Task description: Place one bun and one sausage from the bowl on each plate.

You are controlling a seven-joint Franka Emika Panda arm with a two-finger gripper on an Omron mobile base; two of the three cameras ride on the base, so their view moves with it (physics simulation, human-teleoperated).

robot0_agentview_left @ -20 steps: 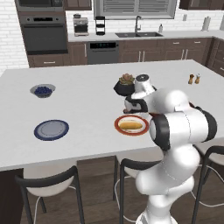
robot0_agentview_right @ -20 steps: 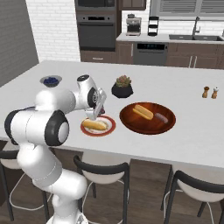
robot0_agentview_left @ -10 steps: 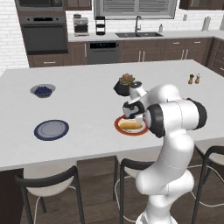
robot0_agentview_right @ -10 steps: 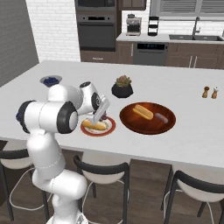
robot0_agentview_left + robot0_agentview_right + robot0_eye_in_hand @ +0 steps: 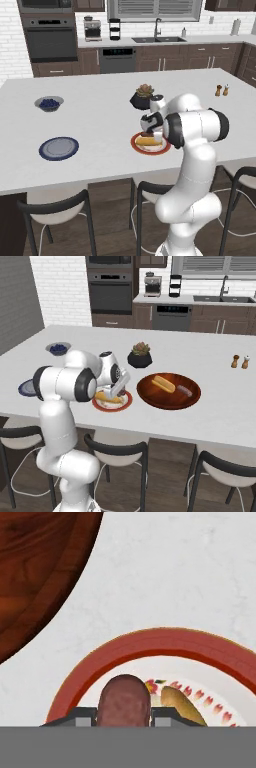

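While the gripper (image 5: 123,721) grips a sausage (image 5: 124,701) endwise, the red-rimmed plate (image 5: 165,641) lies directly below, a bun (image 5: 181,706) just beside it.

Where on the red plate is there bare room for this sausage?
The sausage is shut in the gripper over the red plate. The bun lies beside it; the white centre between bun and far rim is bare. The bowl crowds beyond.
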